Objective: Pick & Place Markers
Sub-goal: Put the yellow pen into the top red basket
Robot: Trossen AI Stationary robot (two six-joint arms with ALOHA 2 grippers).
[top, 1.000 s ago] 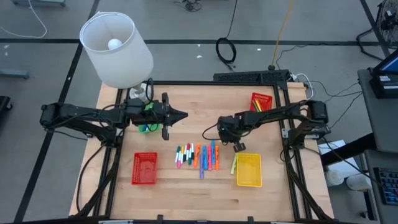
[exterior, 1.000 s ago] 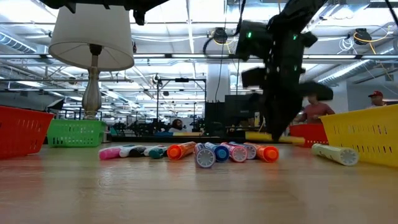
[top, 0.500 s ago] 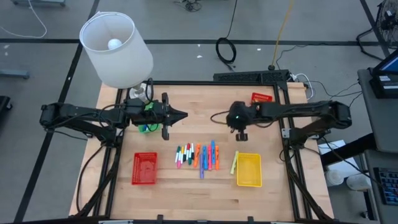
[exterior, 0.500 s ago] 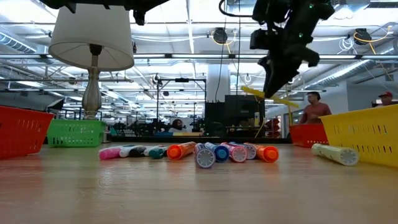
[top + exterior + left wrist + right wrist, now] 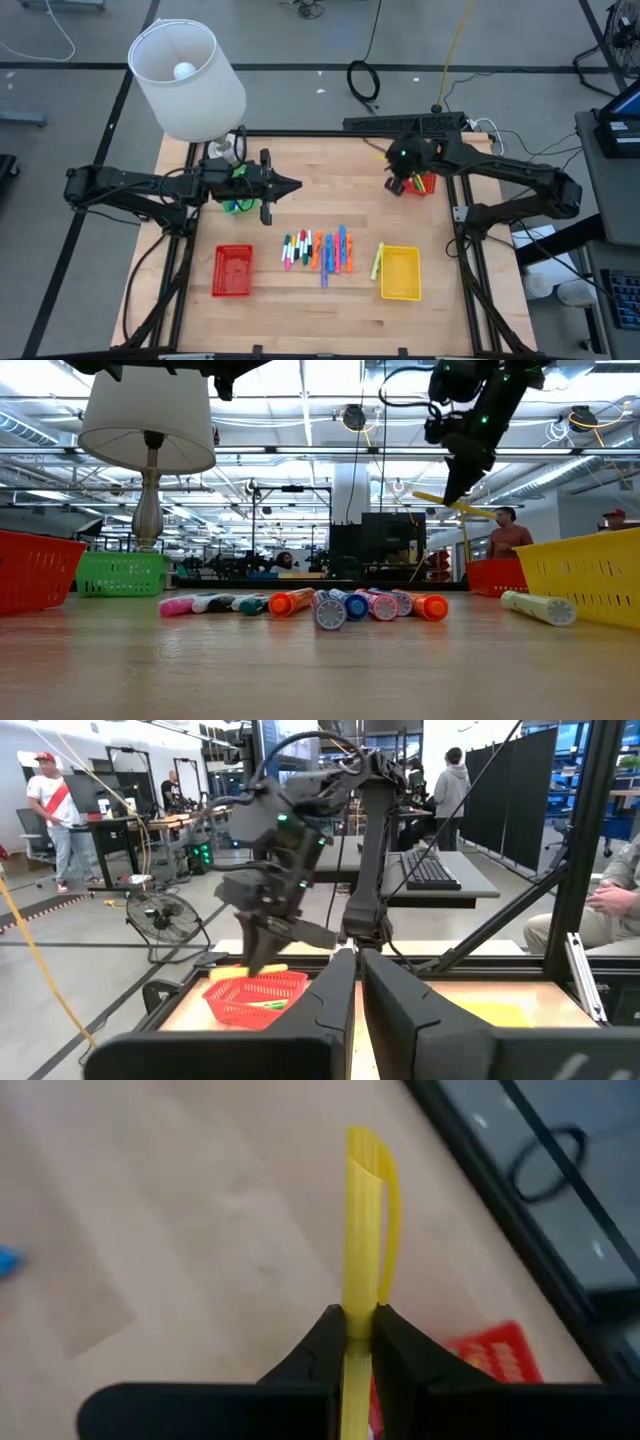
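Observation:
My right gripper [image 5: 398, 184] [image 5: 455, 488] [image 5: 262, 942] is high above the table's far right part, beside a red basket [image 5: 424, 184] [image 5: 256, 999], and is shut on a yellow marker [image 5: 364, 1220] [image 5: 450, 505]. A row of coloured markers [image 5: 320, 250] [image 5: 330, 604] lies flat on the wood at the table's middle. One more yellow marker [image 5: 377, 262] [image 5: 540, 607] lies beside the yellow basket [image 5: 400, 273]. My left gripper [image 5: 296, 185] [image 5: 360, 982] waits in the air at the table's left middle, fingers shut and holding nothing. My right gripper pinches the yellow marker between its two fingertips [image 5: 330, 1338], about the middle of the barrel [image 5: 361, 1306]. The fingers come from above, pointing down, and lie across the marker. The marker is lifted clear and sits nearly level, slightly tilted, sticking out on both sides of the fingers.
A second red basket [image 5: 233, 270] [image 5: 30, 570] sits at the near left, a green basket [image 5: 238, 205] [image 5: 120, 572] under my left arm. A lamp [image 5: 187, 80] [image 5: 150, 430] stands at the far left corner. People show in the room beyond.
My right gripper has risen from table height near the yellow basket and travelled toward the far right corner, carrying the yellow marker lifted clear of the wood. It now hangs beside the far red basket. The marker row has stayed where it was.

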